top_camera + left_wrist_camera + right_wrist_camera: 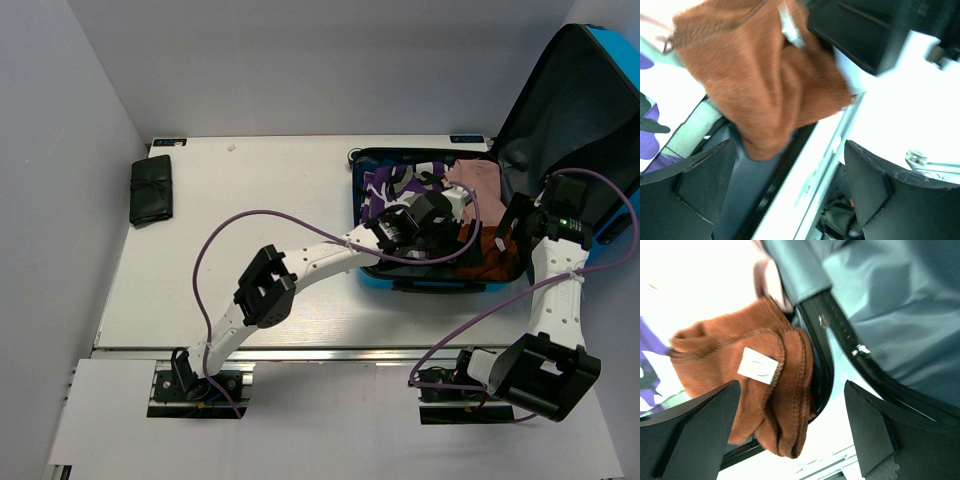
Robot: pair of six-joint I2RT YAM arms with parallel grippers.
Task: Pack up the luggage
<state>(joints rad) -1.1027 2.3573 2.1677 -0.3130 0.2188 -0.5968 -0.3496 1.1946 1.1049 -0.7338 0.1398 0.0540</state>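
The luggage [385,280], a blue suitcase, lies open at the right of the table with its lid [565,100] standing up. Inside lie a purple-and-white garment [392,185], a pink one [478,175] and a rust-brown cloth [490,250]. The brown cloth [765,80] is bunched in the near right corner, and a fold of this cloth [755,400] with a white tag laps over the black zipper rim [822,370]. My left gripper [462,236] [790,190] is open just short of the cloth, holding nothing. My right gripper [508,226] [792,430] is open beside it, also holding nothing.
A folded black pouch [152,188] lies at the far left of the table. The raised lid's grey lining [900,290] stands close to my right gripper. White walls close in the table at the left and back.
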